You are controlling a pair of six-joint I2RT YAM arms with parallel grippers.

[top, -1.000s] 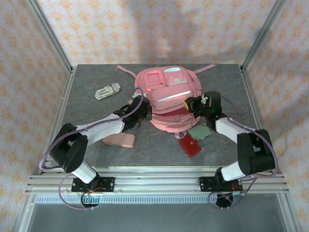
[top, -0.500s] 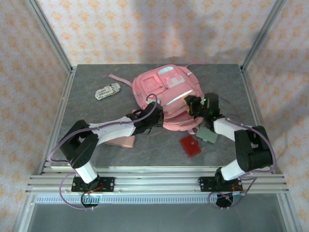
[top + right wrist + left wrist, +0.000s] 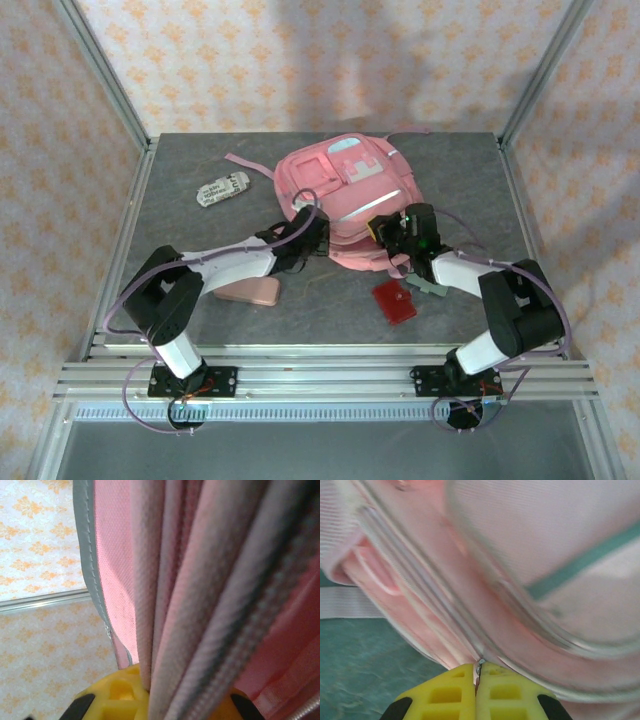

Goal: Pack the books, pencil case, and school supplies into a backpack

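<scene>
**Operator:** Where is the large soft pink fabric backpack?

**Technician:** It lies on the grey counter, in the far half, between the two arms. Its front pockets, pale reflective stripe and light blue-and-white patch face up. One pink strap trails to the left across the counter.

**Operator:** What is the state of the left jaws?

**Technician:** The left arm reaches to the backpack's near-left edge. In the left wrist view the yellow fingertips are pressed together. A thin sliver at the backpack's zip seam is pinched between them.

**Operator:** And the right jaws?

**Technician:** The right arm reaches to the backpack's near-right edge. In the right wrist view, folds of pink fabric run down between the yellow fingertips. The right jaws are clamped on that fabric.

**Operator:** Which loose items are on the counter?

**Technician:** There are four.
- A small red square pad lies flat on the near side of the backpack, just beside the right arm.
- A grey-green square card lies just to the right of the pad, partly covered by the right arm.
- A flat pale-pink oblong item lies on the near side of the left arm, its far edge partly under the forearm.
- A white oblong pouch with dark print lies to the far left of the backpack, near the trailing strap and apart from both arms.
</scene>
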